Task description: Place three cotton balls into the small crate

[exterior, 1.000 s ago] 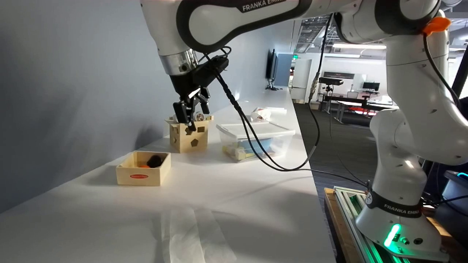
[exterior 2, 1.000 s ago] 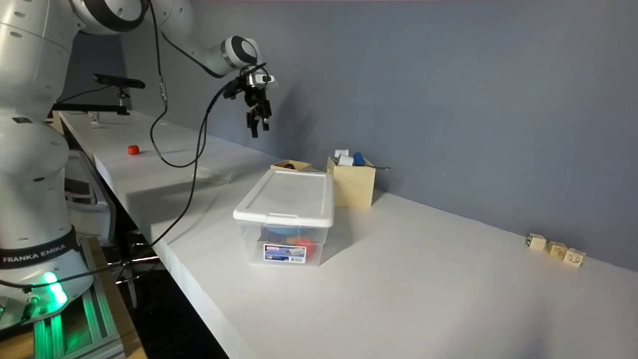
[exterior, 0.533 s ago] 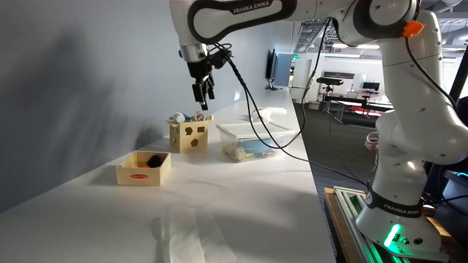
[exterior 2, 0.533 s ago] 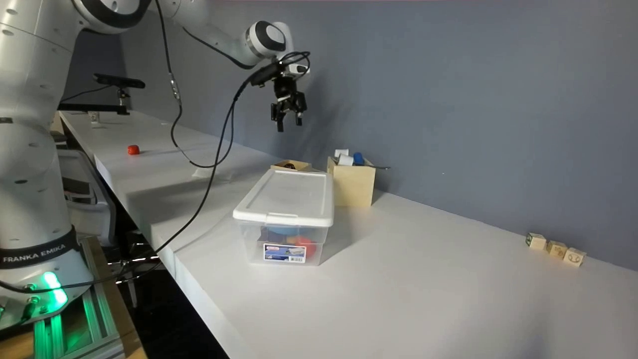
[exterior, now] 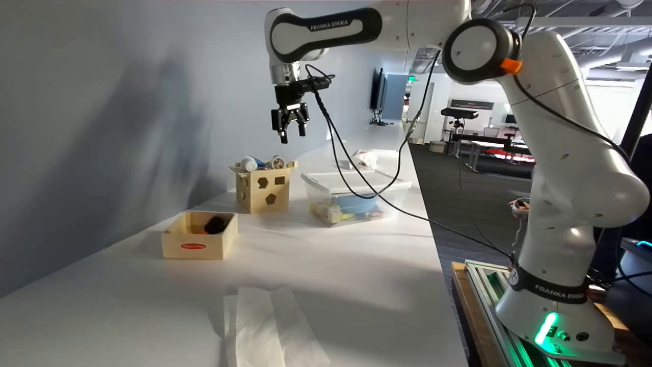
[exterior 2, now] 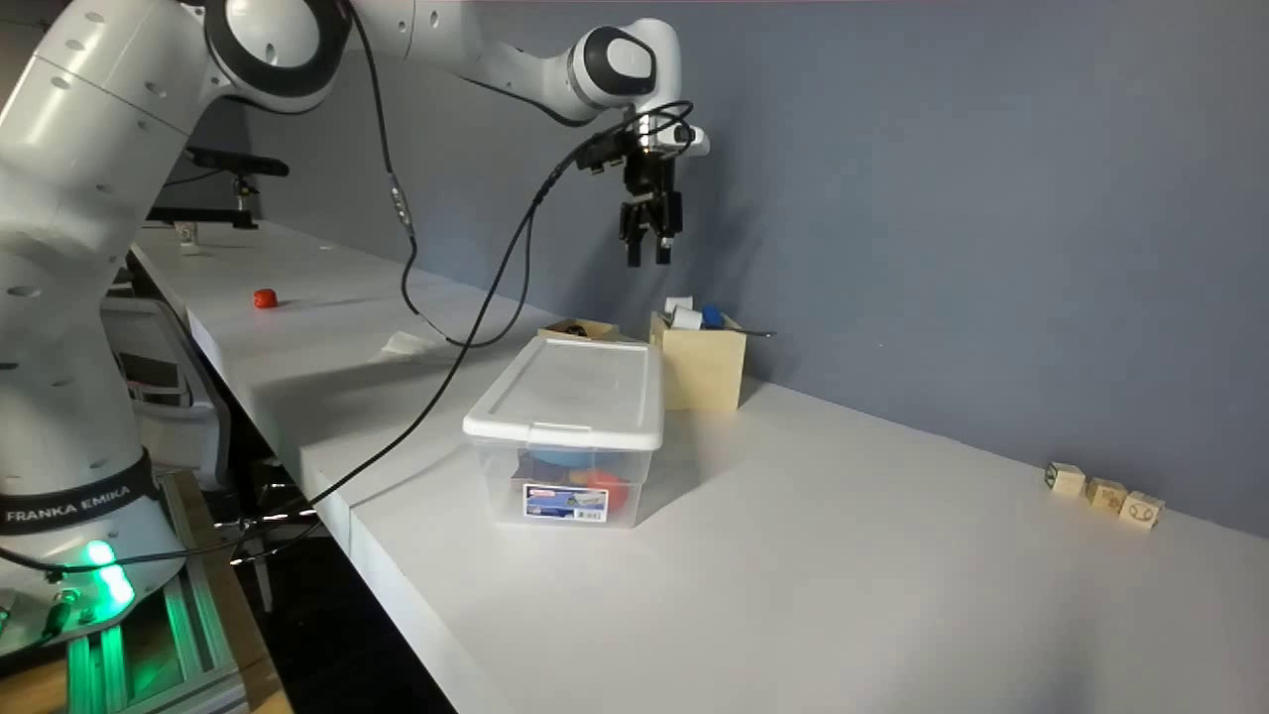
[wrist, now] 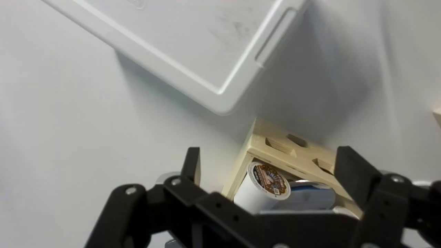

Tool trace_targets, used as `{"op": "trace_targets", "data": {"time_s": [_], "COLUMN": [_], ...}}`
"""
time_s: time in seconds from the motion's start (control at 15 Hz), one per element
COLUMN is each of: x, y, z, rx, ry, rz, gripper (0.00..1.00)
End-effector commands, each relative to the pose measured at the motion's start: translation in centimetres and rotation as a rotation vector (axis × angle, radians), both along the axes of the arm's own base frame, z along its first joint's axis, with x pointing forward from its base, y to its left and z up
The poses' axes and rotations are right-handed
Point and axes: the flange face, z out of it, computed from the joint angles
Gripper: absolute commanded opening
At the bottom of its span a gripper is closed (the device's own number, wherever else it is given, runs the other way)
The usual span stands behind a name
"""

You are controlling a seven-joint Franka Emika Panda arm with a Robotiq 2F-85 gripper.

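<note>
Gripper [exterior: 293, 133] spread, pinching nothing. Before reaching, you should count balls [exterior: 215, 225] in crate [exterior: 211, 248], low and aside; clear cube [exterior: 261, 192] beneath.

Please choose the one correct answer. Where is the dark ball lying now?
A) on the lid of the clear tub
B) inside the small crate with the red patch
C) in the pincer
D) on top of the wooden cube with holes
B: in an exterior view the dark ball shows within the walls of the small crate, while the pincer is open and holds nothing.
</note>
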Motion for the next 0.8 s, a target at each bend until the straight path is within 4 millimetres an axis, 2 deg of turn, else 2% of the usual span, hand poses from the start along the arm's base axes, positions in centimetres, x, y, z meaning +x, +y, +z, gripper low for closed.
{"op": "trace_targets", "data": {"time_s": [0.0,0.2,0.47,0.53,0.73], "x": [2.6,3.8,4.4,3.9,3.9], "y": [0.4,0.0,-2.4,-1.2,-1.6], "z": [-1.3,-1.5,-0.5,-1.2,-1.2], "rx": [0.058,0.080,0.056,0.040,0.037], "ry": [-0.076,-0.147,-0.273,-0.214,-0.219], "rz": [-0.172,-0.304,-0.466,-0.389,-0.396], "gripper": [1.00,1.00,1.00,1.00,1.00]}}
